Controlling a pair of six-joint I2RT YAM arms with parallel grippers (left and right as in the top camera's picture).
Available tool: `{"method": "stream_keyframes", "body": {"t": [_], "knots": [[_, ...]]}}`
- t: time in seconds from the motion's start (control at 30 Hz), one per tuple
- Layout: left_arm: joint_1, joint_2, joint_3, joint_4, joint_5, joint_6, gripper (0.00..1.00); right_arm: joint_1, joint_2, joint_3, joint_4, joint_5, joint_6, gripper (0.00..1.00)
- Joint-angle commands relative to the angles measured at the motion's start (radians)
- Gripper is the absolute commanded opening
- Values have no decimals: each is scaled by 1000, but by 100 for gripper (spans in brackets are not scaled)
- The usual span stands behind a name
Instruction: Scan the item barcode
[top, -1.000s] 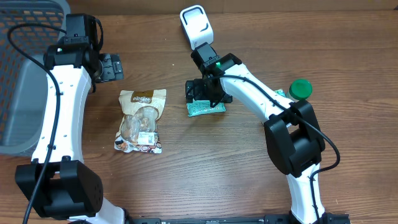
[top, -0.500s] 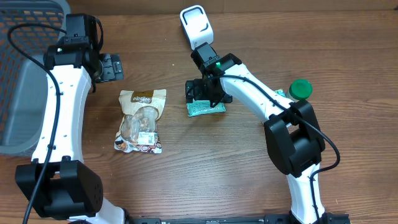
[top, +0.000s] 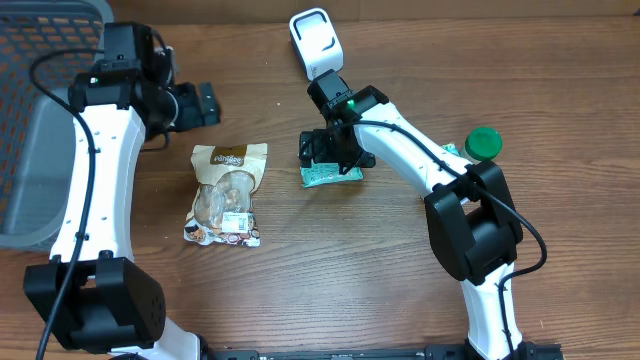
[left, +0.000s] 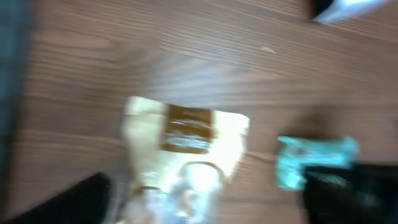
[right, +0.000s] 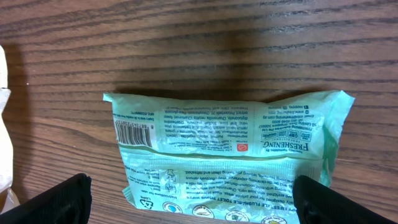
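Packet: green packet (right: 224, 155) flat on the table (top: 330, 290), barcode up (near its left end).
Right gripper (right: 196, 202): spread wide, packet between its fingers, not pinched.
Left gripper (top: 205, 104): apart, empty, far from packet.

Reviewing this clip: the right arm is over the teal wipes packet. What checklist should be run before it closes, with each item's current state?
1. Right gripper open, fingers straddling the wipes packet: ok.
2. Barcode faces up, uncovered: ok.
3. Packet lies flat on the table, apart from the snack bag: ok.
4. Left gripper well away from the packet: ok.
5. Path to the white scanner free of other items: ok.
6. Which way the scanner's window faces: cannot tell.
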Motion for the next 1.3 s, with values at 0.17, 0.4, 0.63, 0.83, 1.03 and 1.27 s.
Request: {"method": "stream_keyframes", "body": {"t": [0.17, 0.4, 0.63, 0.83, 1.03, 1.27], "knots": [[-76, -10, -20, -80, 177, -30, 4, 2, -30, -6, -30, 5, -4, 100], [-186, -10, -113, -40, 132, -65, 4, -9, -30, -6, -56, 5, -4, 100], [-269, -6, -261, 110, 128, -70, 4, -77, -30, -6, -121, -98, -61, 94], [-271, -4, -373, 243, 129, -97, 4, -105, -30, -6, -111, -122, -83, 92], [-272, -3, -455, 390, 141, -171, 4, -147, -30, -6, -37, -115, -83, 86], [-315, 8, -488, 512, 141, -219, 4, -165, -30, -52, 10, -142, -102, 82]]}}
